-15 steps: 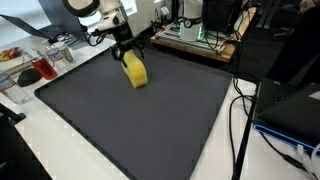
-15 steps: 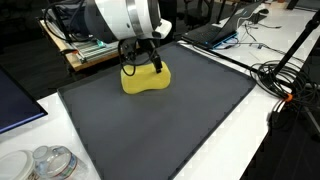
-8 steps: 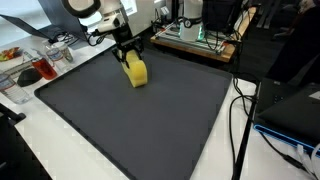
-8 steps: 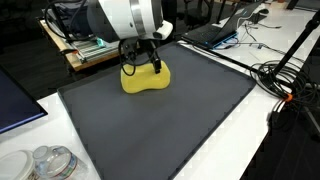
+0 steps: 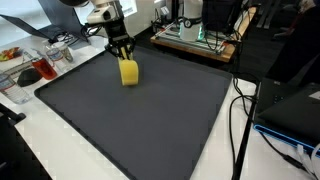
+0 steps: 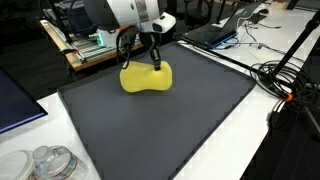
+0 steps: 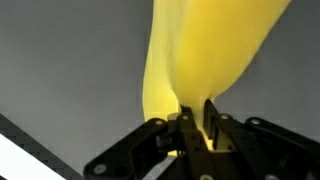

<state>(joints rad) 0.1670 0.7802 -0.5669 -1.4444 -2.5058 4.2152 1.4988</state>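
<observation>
Dark grey rubber mat covers most of the white table, and it shows in both exterior views. Near the far edge of this mat is the yellow soft foam sponge, a thick piece with rounded ends and a narrower middle, as an exterior view shows from its broad side.

My hand comes down on the sponge from above. The black fingers are together on its upper edge, so the hand is clamped on the sponge. The wrist view shows this best: the hand pinches a thin fold of the yellow foam, and the foam is squeezed flat between the two pads. The rest of the sponge stretches away from the fingers over the grey mat.

The sponge stands upright, with the lower edge at the mat. I cannot tell whether it rests on the mat or hangs just over it.

Around the mat the table is crowded. A wooden board with electronics lies just behind the hand, black cables run at one side, and clear plastic containers stand at a near corner, well apart from the sponge.
</observation>
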